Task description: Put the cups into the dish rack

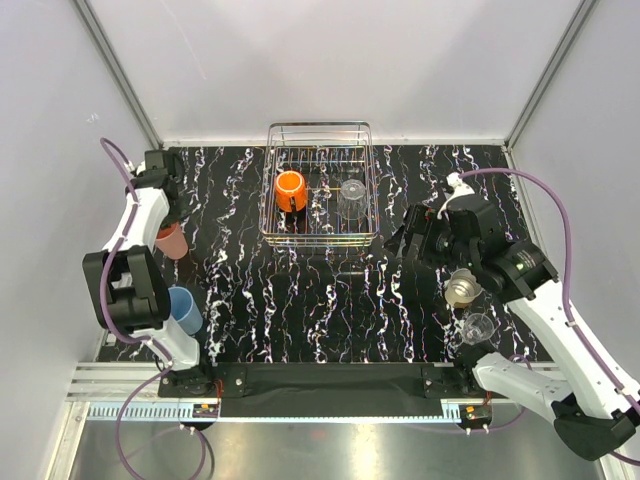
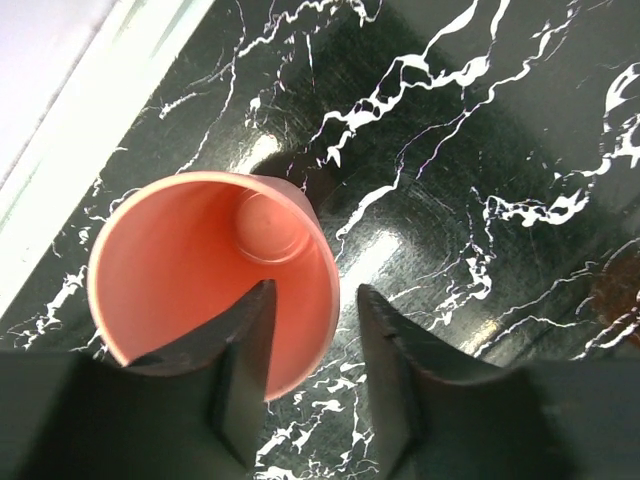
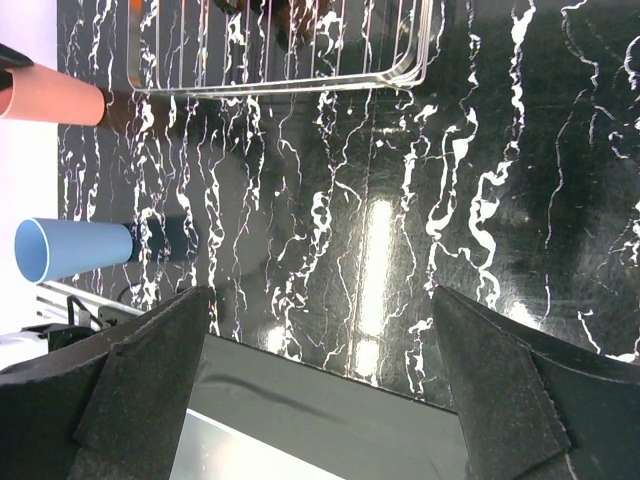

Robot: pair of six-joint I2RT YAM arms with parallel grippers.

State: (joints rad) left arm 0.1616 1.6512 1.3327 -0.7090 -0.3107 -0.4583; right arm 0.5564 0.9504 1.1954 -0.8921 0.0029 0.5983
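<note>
The salmon-pink tumbler (image 1: pixel 172 241) stands upright at the table's left edge. My left gripper (image 1: pixel 171 224) is over it. In the left wrist view the gripper (image 2: pixel 315 290) is open and straddles the tumbler's (image 2: pixel 190 260) rim, one finger inside and one outside. The dish rack (image 1: pixel 372 200) at the back middle holds the orange mug (image 1: pixel 290 190) and a clear glass (image 1: pixel 351 198). The light blue cup (image 1: pixel 186 308) lies at the near left. The beige metallic cup (image 1: pixel 461 289) and another clear glass (image 1: pixel 478 326) stand at the right. My right gripper (image 1: pixel 397 245) is open and empty (image 3: pixel 320 295).
White walls close in the left, back and right sides. A metal rail (image 1: pixel 320 385) runs along the near edge. In the right wrist view the rack (image 3: pixel 290 85), the pink tumbler (image 3: pixel 55 98) and the blue cup (image 3: pixel 70 248) show across the black marbled table (image 1: pixel 320 310).
</note>
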